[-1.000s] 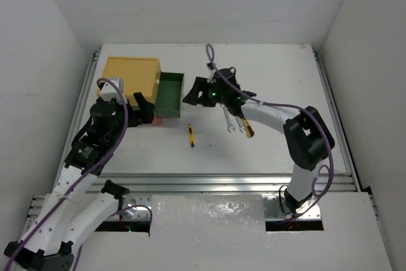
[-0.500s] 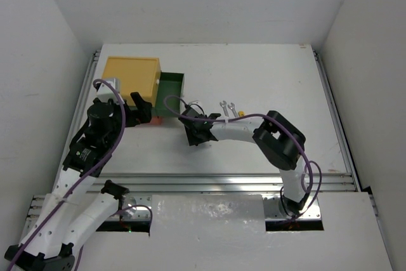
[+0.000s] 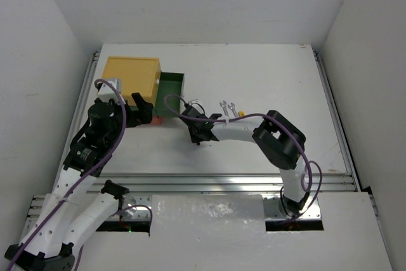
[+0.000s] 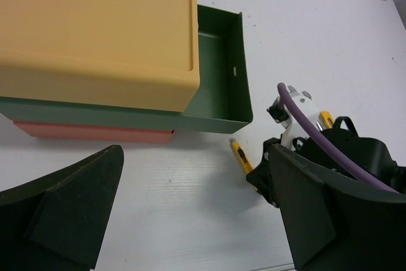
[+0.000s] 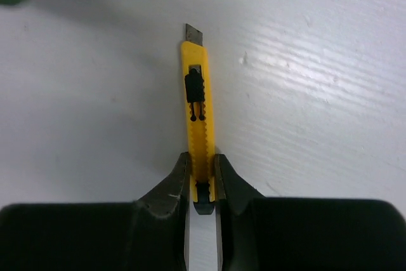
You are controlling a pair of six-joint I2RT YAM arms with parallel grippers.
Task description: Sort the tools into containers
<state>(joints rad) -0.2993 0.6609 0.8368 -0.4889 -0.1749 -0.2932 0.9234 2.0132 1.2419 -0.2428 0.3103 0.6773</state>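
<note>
So the right gripper point(image 5: 203, 160) has its two dark fingers clamped on the back end of the slim yellow-and-black plastic utility knife point(image 5: 198, 112), with the little blade tip poking out the far end. The knife sits low over the white tabletop point(image 3: 273, 74), just off the near right corner of the dark green plastic drawer box point(image 4: 219, 68); can't tell if it's actually touching the surface. That green one is slid out to the right from between the yellow rectangular plastic box point(image 4: 95, 23) on top and the red-orange box point(image 4: 95, 132) at the bottom. The left gripper point(image 4: 193, 152) hangs in front of the stack, jaws spread wide with nothing between them. Two silver open-end wrenches point(image 3: 227, 107) lie side by side on the table, near the right arm.
</note>
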